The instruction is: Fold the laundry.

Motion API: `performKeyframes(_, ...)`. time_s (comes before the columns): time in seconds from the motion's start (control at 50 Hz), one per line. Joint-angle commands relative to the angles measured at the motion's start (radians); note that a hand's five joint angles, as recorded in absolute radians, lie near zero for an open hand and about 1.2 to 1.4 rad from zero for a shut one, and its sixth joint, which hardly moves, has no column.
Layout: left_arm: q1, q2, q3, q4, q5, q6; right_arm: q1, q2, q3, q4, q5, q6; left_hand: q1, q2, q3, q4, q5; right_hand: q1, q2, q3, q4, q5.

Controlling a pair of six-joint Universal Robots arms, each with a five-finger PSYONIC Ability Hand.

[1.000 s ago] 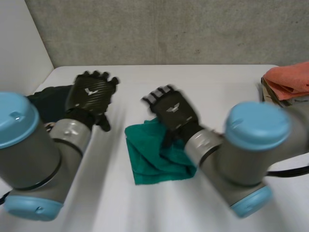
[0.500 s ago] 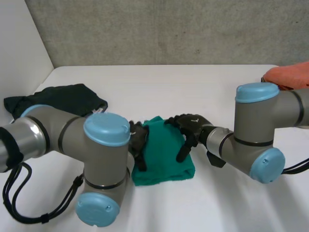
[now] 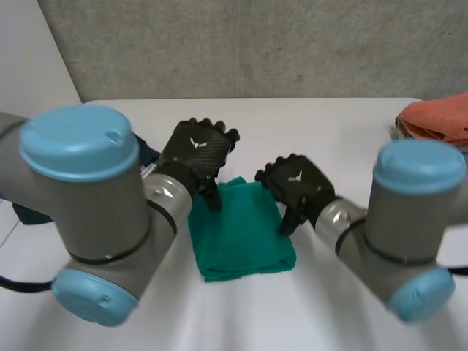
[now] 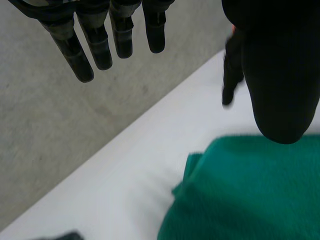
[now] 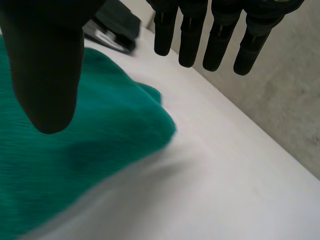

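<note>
- Green cloth (image 3: pixel 241 234) lies in the middle of the white table (image 3: pixel 329 124). It is already a compact folded rectangle, with its near edge a little uneven.
- Left hand (image 3: pixel 191 155) hovers over the far left corner. Its fingers (image 4: pixel 102 42) are straight and spread with nothing held, and the thumb hangs just above the fabric.
- Right hand (image 3: pixel 298 183) hangs over the far right edge, fingers (image 5: pixel 220 35) likewise straight, and it is empty too.
- My read: a grasp of the cloth is being set up. To do it well, both hands should drop together, pinch every layer at the far corners, then carry evenly so the cloth stays folded.
- Orange cloth (image 3: pixel 437 121) waits at the table's right end, well apart.
</note>
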Motion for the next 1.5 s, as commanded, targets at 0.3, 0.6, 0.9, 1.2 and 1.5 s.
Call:
performKeyframes(0.3, 0.096, 0.002, -0.005, -0.007, 0.210, -0.021, 0.095, 0.129, 0.239, -0.406, -0.030, -0.144, 0.007, 0.000, -0.006, 0.004, 0.015, 0.033, 0.031, 0.044, 0.056, 0.078)
performKeyframes(0.6, 0.095, 0.005, -0.013, -0.007, 0.211, -0.022, 0.095, 0.192, 0.150, -0.426, -0.030, -0.158, 0.007, 0.000, -0.006, 0.004, 0.015, 0.165, 0.163, 0.176, 0.188, 0.210)
performKeyframes(0.9, 0.099, 0.005, -0.040, -0.004, 0.213, -0.026, 0.092, 0.227, 0.105, -0.414, -0.028, -0.152, 0.007, 0.000, -0.006, 0.004, 0.015, 0.707, 0.705, 0.718, 0.730, 0.752)
performKeyframes(1.2, 0.095, 0.044, -0.025, 0.001, 0.211, -0.029, -0.084, 0.052, -0.020, -0.385, 0.038, -0.152, 0.004, -0.003, -0.009, 0.001, 0.012, 1.010, 1.008, 1.020, 1.032, 1.055)
performKeyframes(1.5, 0.073, 0.058, 0.013, 0.001, 0.214, -0.044, -0.330, 0.043, -0.330, -0.205, -0.126, -0.005, 0.001, -0.006, -0.012, -0.002, 0.009, 1.010, 1.008, 1.020, 1.032, 1.055)
